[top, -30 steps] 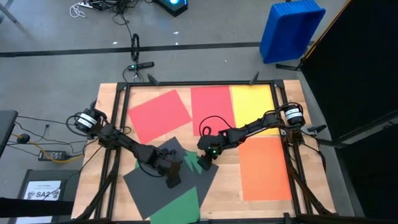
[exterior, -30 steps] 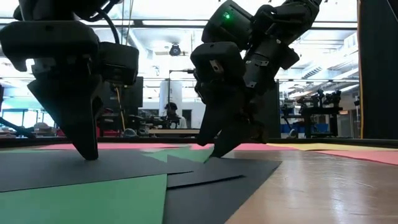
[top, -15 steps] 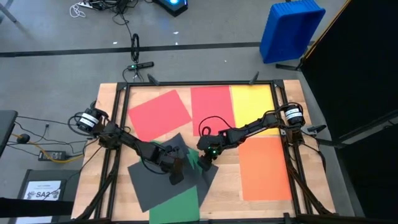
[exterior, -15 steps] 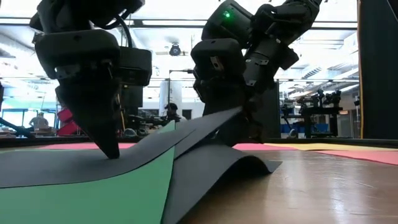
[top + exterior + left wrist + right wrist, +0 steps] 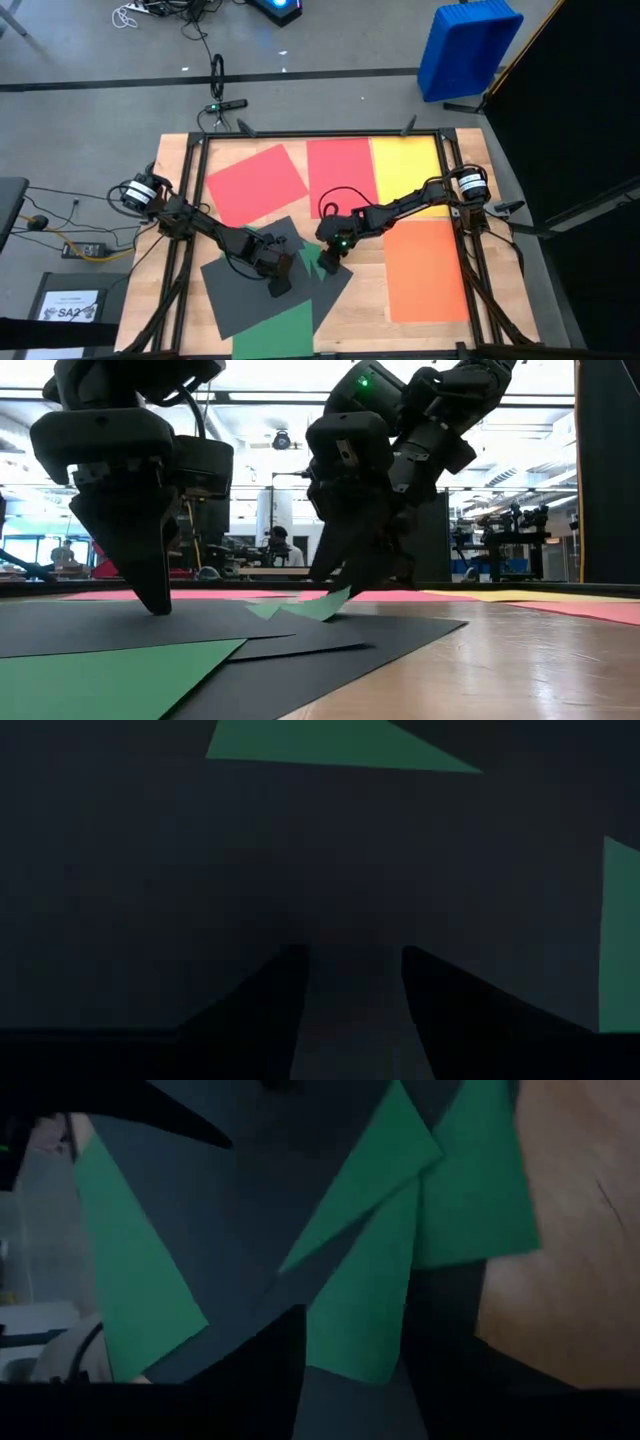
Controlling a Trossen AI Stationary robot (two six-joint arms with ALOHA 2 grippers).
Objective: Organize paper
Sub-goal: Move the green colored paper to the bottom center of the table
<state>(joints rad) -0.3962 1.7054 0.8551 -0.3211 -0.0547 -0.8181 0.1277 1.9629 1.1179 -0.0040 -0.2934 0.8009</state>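
Low view: the left tool stands tip-down on a dark sheet, and the right tool is just beside it with a green corner curling up at its tips.

Judged from this, the step is separating the dark and green sheets that overlap between the two tools. Done well, the left tool would press flat and hold its sheet as an anchor while the right one draws the green edge out slowly and low, so that nothing buckles or drags its neighbours.

In its wrist view the left tool's fingers stand a little apart, with dark paper filling the gap; they hold nothing, only bear down on it. The right tool's fingers also show a gap, over green paper. Whether they pinch that edge or merely touch it, I cannot tell.

Outward on the tabletop: another green sheet on the near side of the tools, red sheets and a yellow sheet beyond them, and an orange sheet past the right tool.
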